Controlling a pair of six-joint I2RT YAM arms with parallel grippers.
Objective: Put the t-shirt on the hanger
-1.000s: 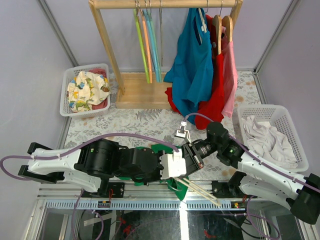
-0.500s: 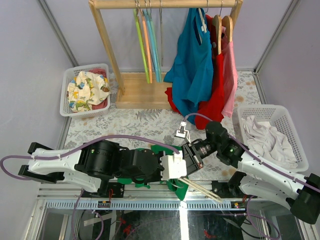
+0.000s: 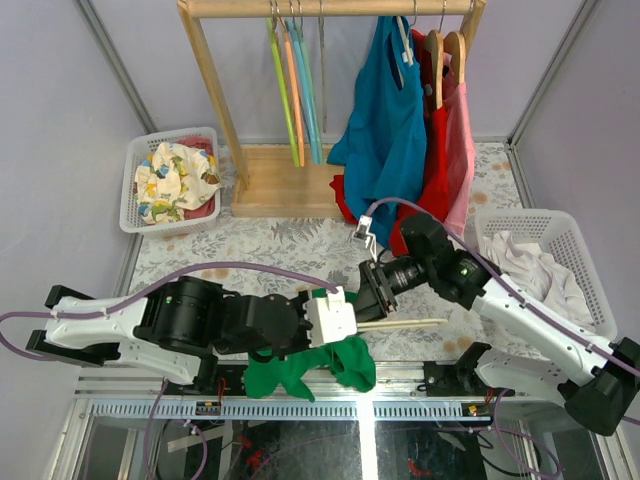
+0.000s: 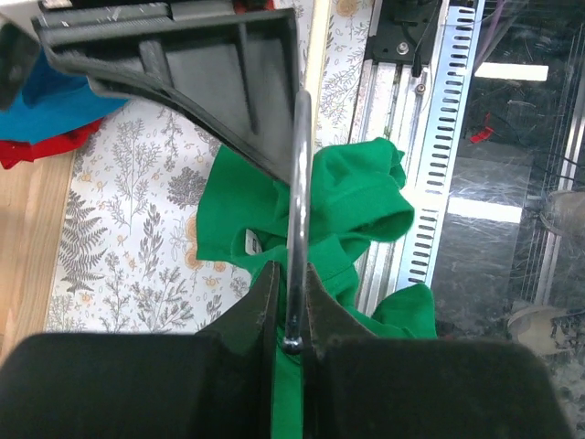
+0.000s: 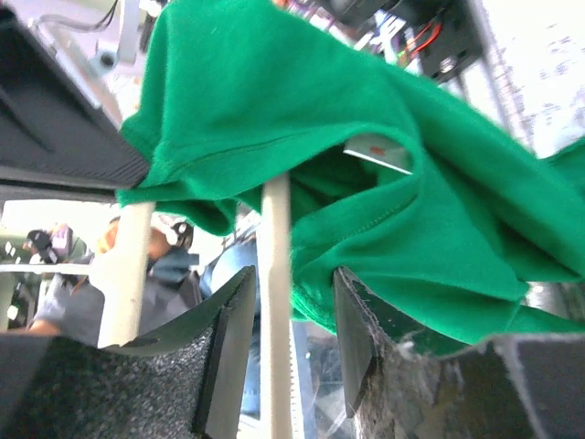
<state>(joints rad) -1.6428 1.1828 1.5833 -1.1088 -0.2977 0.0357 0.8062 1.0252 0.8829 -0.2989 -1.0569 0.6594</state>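
The green t-shirt (image 3: 300,368) hangs bunched below my grippers, over the table's near edge. It also shows in the left wrist view (image 4: 347,197) and the right wrist view (image 5: 302,110). My left gripper (image 3: 335,318) (image 4: 291,274) is shut on the silver wire hook (image 4: 297,183) of the beige hanger (image 3: 410,323). One hanger arm sticks out to the right, level. My right gripper (image 3: 368,290) (image 5: 292,279) is open. Its jaws stand around one hanger arm (image 5: 274,238) and the shirt's hem, which lies against the right finger. The shirt drapes over the hanger arms.
A wooden rack (image 3: 280,180) at the back holds green, orange and blue hangers (image 3: 295,90), a blue garment (image 3: 385,120) and a red garment (image 3: 430,190). A white basket (image 3: 130,190) of patterned cloth stands back left. Another basket (image 3: 520,213) of white cloth stands right.
The hanger arm has swung from pointing down-right to level. More of the green shirt now hangs below the grippers. My right gripper has moved back, away from the near edge.
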